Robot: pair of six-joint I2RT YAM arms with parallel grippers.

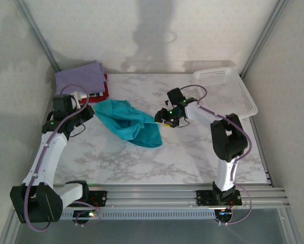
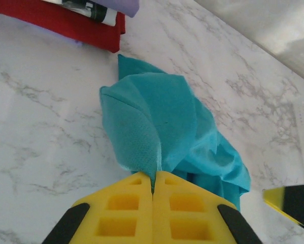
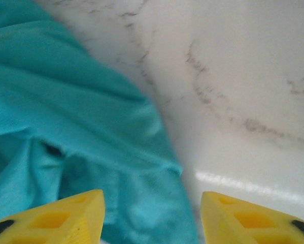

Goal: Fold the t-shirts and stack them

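Centrally, teal shirt [image 1: 129, 124] crumpled on marble table [image 1: 192, 157], left gripper [image 2: 153, 179] pinched shut on its edge, right gripper [image 3: 152, 203] with jaws apart over its other side, folded stack [image 1: 80, 77] (lavender on top) at back left.

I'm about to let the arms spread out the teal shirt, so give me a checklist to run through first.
1. Left pincer shut on teal shirt: ok.
2. Right pincer over the shirt's edge: ok, open, not yet gripping.
3. Shirt lying flat: not ok, bunched.
4. Shirt apart from red shirt in the stack: cannot tell, very close.
5. White basket apart from the shirt: ok, far right corner.
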